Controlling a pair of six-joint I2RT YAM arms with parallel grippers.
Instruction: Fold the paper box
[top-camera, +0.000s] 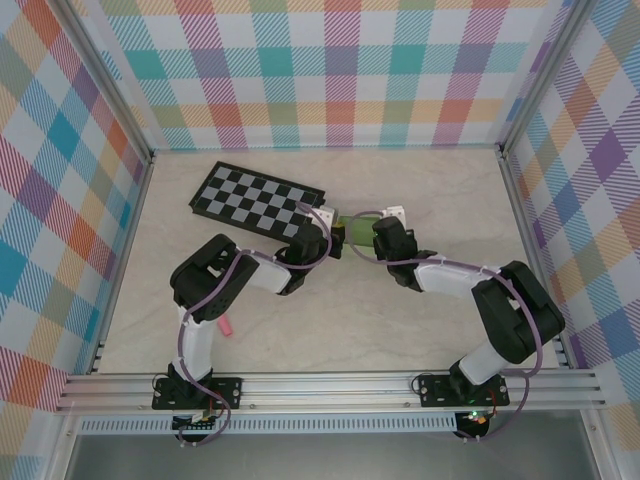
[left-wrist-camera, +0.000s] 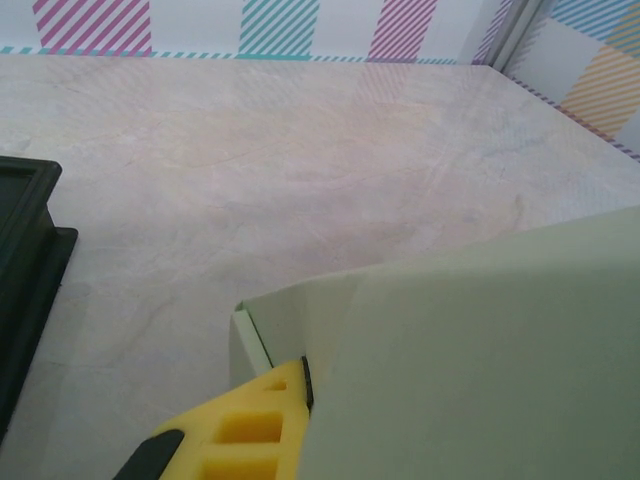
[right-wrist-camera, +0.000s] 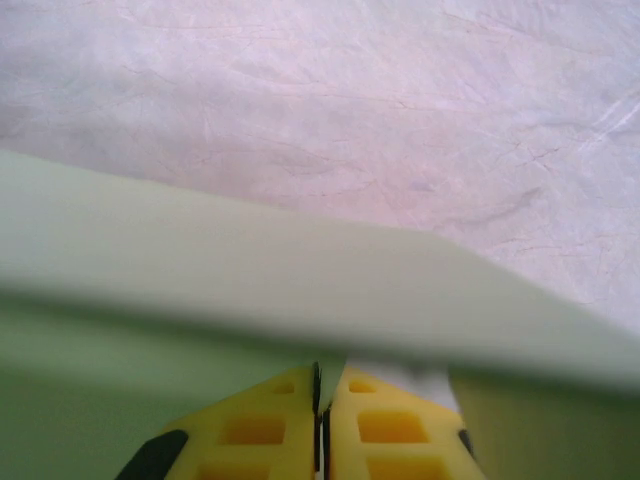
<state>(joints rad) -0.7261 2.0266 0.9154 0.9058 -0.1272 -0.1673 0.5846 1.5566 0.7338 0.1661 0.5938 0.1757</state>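
From above: left gripper (top-camera: 335, 243) and right gripper (top-camera: 366, 236) nose to nose, the paper box (top-camera: 351, 231) between them, checkerboard (top-camera: 255, 198) just beyond the left one.

At the left wrist: clamped shut on the paper box (left-wrist-camera: 480, 350), one yellow finger (left-wrist-camera: 255, 425) against the card's left side.

At the right wrist: fingers (right-wrist-camera: 390, 425) pressed all but together on a thin card edge, paper box (right-wrist-camera: 250, 270) straight ahead, counter (right-wrist-camera: 350, 100) beyond.

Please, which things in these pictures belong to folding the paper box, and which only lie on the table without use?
Belong to the job:
- paper box, pale green card
- left gripper, closed on the card
- right gripper, pinching a card edge

Just lying about:
- checkerboard, behind the left arm
- small pink object, on the table beside the left arm
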